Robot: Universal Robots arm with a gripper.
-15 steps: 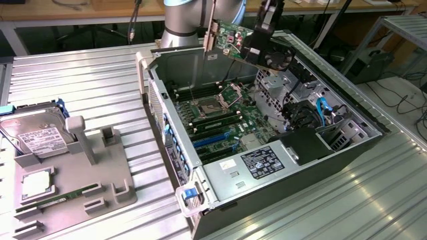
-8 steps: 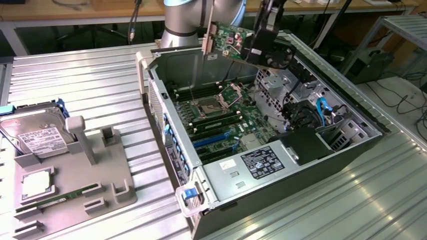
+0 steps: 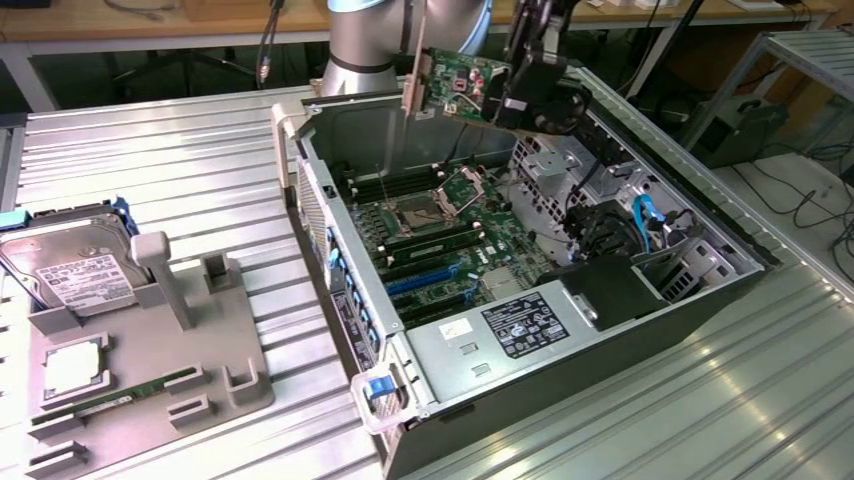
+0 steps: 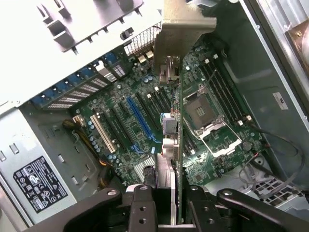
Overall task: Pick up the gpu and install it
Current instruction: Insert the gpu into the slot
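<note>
Green board with a silver bracket [image 3: 416, 75] on one end: this is the gpu [image 3: 461, 82], and we are holding it in the air above the open computer case [image 3: 314, 190], at about twelve o'clock in the exterior view. The gripper [image 3: 501, 100] is standing partly closed, its two fingers clamping the card's faces at the end opposite the bracket. In the wrist view the gpu [image 4: 179, 159] is showing edge-on, its long axis running straight out from the gripper [image 4: 173, 203] toward the bracket [image 4: 181, 36], well clear of the motherboard [image 4: 145, 96] below. The long blue slot [image 4: 140, 121] is lying to one side of the card's edge and at a slant to it, so we are judging them not yet aligned. The case is sitting on a ribbed metal table [image 3: 160, 160]; a hard drive [image 3: 67, 265] is resting at about eight o'clock
</note>
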